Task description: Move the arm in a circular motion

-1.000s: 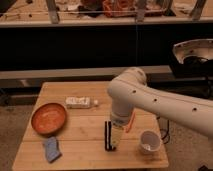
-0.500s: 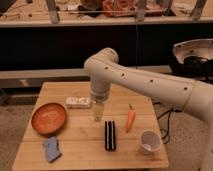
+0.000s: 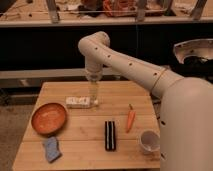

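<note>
The thick white arm point(image 3: 125, 62) reaches in from the right and bends down over the back of the wooden table point(image 3: 80, 135). Small dark dots run along its segments. At its narrow pale tip, the gripper point(image 3: 94, 101) hangs high above the tabletop, over the end of a white packet point(image 3: 78, 102). Nothing appears to be held in it.
An orange bowl point(image 3: 49, 118) sits at the left, a blue sponge point(image 3: 51, 148) near the front left corner. A black bar point(image 3: 110, 135) lies in the middle, a carrot point(image 3: 130, 119) to its right, a white cup point(image 3: 150, 141) at the front right. A dark counter runs behind the table.
The arm has swung from front right of the table toward the back and left, its elbow rising. The tip now hangs high above the white packet; the black bar and carrot are uncovered.
</note>
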